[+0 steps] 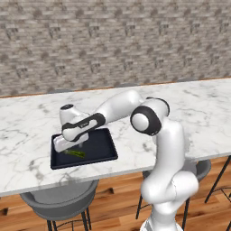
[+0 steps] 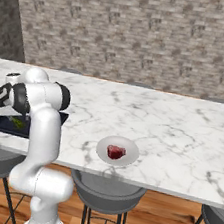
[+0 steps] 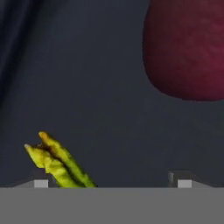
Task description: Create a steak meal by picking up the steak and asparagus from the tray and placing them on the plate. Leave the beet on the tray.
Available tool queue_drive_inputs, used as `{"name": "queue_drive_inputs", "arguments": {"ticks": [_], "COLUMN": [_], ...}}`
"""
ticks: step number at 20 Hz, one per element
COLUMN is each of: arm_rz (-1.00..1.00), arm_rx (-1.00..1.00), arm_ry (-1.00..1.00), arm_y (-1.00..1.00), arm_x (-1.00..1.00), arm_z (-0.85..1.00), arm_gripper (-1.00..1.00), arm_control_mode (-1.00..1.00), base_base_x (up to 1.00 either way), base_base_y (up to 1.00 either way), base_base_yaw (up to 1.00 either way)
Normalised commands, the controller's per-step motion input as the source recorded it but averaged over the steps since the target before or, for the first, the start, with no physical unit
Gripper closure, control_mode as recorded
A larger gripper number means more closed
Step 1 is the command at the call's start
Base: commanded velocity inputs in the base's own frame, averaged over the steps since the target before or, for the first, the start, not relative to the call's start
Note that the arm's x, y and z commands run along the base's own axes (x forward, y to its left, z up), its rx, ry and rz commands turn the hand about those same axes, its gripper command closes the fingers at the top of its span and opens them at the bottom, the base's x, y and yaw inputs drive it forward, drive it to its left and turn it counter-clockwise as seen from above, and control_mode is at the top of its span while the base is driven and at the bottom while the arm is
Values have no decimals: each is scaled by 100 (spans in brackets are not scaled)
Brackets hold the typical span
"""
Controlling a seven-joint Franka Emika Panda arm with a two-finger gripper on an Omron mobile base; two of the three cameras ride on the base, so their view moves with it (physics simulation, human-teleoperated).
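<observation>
In the left base view the arm reaches from the lower right across to the tray (image 1: 104,145), which lies at centre left on the marble counter (image 1: 27,135), close to its near edge. The gripper (image 1: 67,146) hangs low over the left part of the tray, and the asparagus (image 1: 75,154) lies on the tray floor just below and right of it. In the right base view the tray (image 2: 1,124) sits at the left edge of the frame, mostly behind the arm, with a bit of asparagus (image 2: 17,122) showing beside the wrist. The plate (image 2: 129,148) stands well apart from it, at lower centre near the counter's front edge, and the steak (image 2: 116,152) rests on it, slightly left of its middle. In the hand view the asparagus (image 3: 59,162) tip shows at lower left, just inside the left fingertip (image 3: 40,183), while the other fingertip stands far off at lower right, so the fingers are spread apart with the stalk near one of them. The beet (image 3: 188,48) fills the upper right of that view, on the dark tray floor (image 3: 100,100), apart from the asparagus.
</observation>
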Motion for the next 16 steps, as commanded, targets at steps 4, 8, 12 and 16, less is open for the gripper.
{"name": "queue_drive_inputs", "arguments": {"ticks": [4,8,12,16], "arm_rz": [4,0,-4,1], "arm_rx": [-5,-3,0,3], "arm_ry": [0,0,-6,-13], "arm_y": [11,-4,-37,-49], "arm_x": [21,-4,-14,-11], "arm_z": [-53,-46,-8,26], "arm_gripper": [100,100,100,100], "arm_control_mode": [-100,-100,-100,-100], "base_base_x": [0,0,0,0], "base_base_y": [0,0,0,0], "base_base_yaw": [0,0,0,0]}}
